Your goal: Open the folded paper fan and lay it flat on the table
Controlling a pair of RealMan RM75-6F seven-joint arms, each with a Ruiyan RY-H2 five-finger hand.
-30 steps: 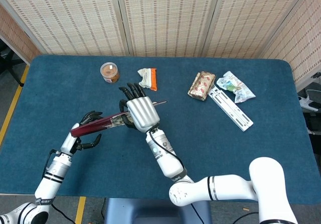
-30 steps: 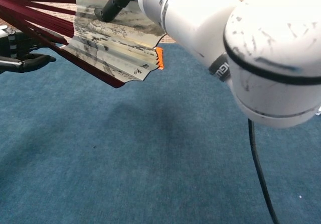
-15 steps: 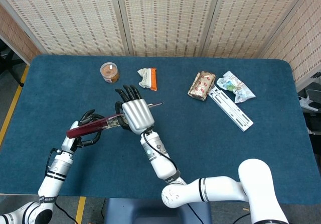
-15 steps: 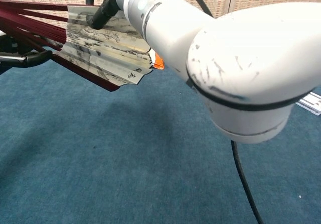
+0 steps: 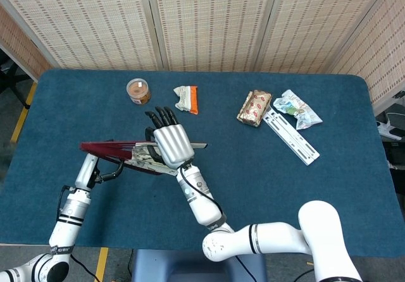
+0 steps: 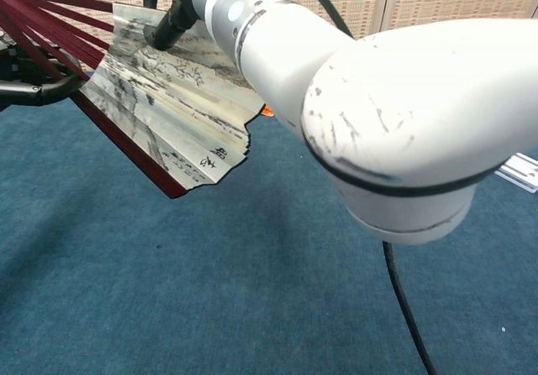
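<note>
The right hand (image 5: pixel 169 144) is gripping the fan (image 5: pixel 130 155) from above near its middle, its dark fingers (image 5: pixel 158 116) curling over the upper ribs and its silver back facing the head camera. In the chest view the same hand shows only as dark fingertips (image 6: pixel 160 32) pinching the top edge of the paper, with the big white arm (image 6: pixel 370 114) filling most of the frame to the right.

The left hand (image 5: pixel 109 169) is sitting under the fan's narrow end, mostly hidden by the red ribs, so I cannot tell how its fingers are lying; in the chest view a dark finger (image 6: pixel 34 89) is curling beneath the ribs at the left edge, touching them.

The fan is being held up off the table (image 5: pixel 266 168), partly opened. Its dark red ribs (image 6: pixel 46 22) are drawing together toward the left, and the pleated paper (image 6: pixel 168 106), printed with an ink landscape and some characters, is hanging down and to the right. One red guard stick (image 6: pixel 126 144) is running along the lower edge of the paper.

Farther back on the blue table a small round jar (image 5: pixel 138 91) is standing, with an orange-and-white wrapper (image 5: pixel 187 98) just beside it. Well apart to the right a gold packet (image 5: pixel 254 107), a crumpled bag (image 5: pixel 296 109) and a long white strip (image 5: pixel 290 136) are lying close together.
</note>
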